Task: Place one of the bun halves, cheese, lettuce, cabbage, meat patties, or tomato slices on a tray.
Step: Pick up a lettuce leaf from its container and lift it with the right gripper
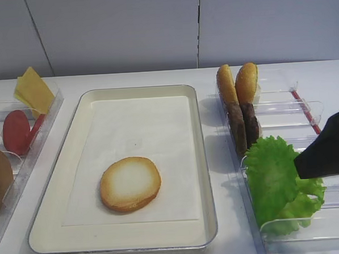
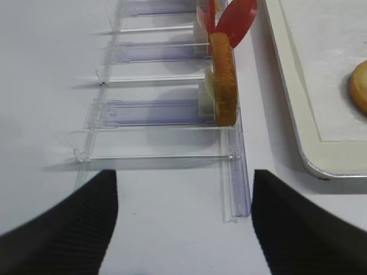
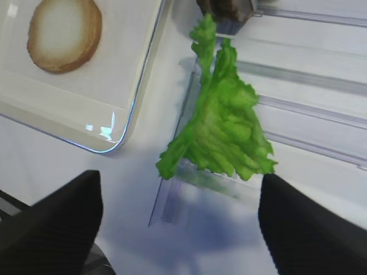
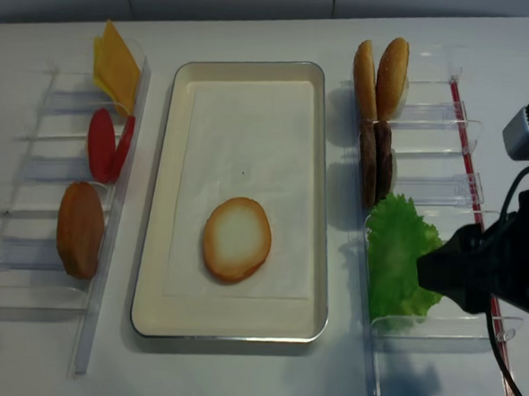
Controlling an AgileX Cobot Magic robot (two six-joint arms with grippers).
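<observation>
Right now the right gripper [image 3: 178, 223] hangs with its two dark fingers [image 3: 54, 223] spread wide apart and nothing between them, just above the near end of the clear bin [image 4: 418, 329] on the right side of the table [image 1: 326, 79]. Below and ahead of it the lettuce [image 3: 221, 129] leans in that bin, its frilly green edge spilling over the bin's side toward the tray [image 1: 203, 176]. From above, the black gripper covers the lettuce's right edge, though whether it touches the leaf is hard to say from these views.

One bun half [image 1: 130, 184] lies flat, pale face up, on the white paper [image 1: 147, 139] in the near part of the tray. Behind the lettuce in the same bin stand two dark meat patties [image 4: 375, 162] and, further back, two more bun halves [image 4: 379, 77] on edge.

On the left side another clear bin [image 4: 36, 265] holds a bun half [image 4: 80, 229] on edge, red tomato slices [image 4: 106, 143] and yellow cheese [image 4: 116, 67] at the far end. The left gripper [image 2: 183, 223] hovers over the near end of that bin, fingers [image 2: 69, 229] wide apart and empty.
</observation>
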